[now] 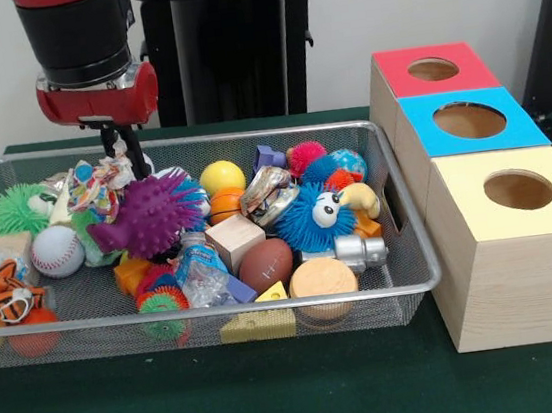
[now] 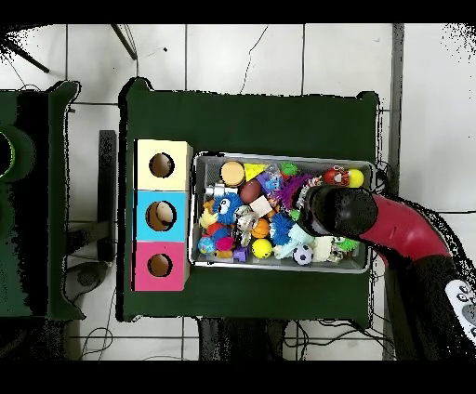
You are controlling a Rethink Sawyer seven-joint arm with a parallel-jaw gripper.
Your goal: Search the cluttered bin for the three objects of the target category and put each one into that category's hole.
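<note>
The wire mesh bin (image 1: 268, 306) is full of toys. A crumpled plastic wrapper (image 1: 90, 186), white with coloured spots, lies at the back left of the bin beside a purple spiky ball (image 1: 151, 214). I cannot make out any rope toys. My gripper (image 1: 124, 157) hangs straight down right behind and above this wrapper, at or very near its top. In the overhead view the arm (image 2: 339, 212) covers the gripper and that part of the bin (image 2: 279, 156). The yellow-topped box's hole (image 1: 519, 190) is open; it also shows in the overhead view (image 2: 161, 165).
Blue-topped (image 1: 469, 120) and red-topped (image 1: 433, 69) boxes stand behind the yellow one, right of the bin. In the bin lie a baseball (image 1: 56, 251), a plush tiger (image 1: 12, 295), a blue spiky creature (image 1: 316, 217), a small football (image 1: 265, 264), wooden blocks and balls.
</note>
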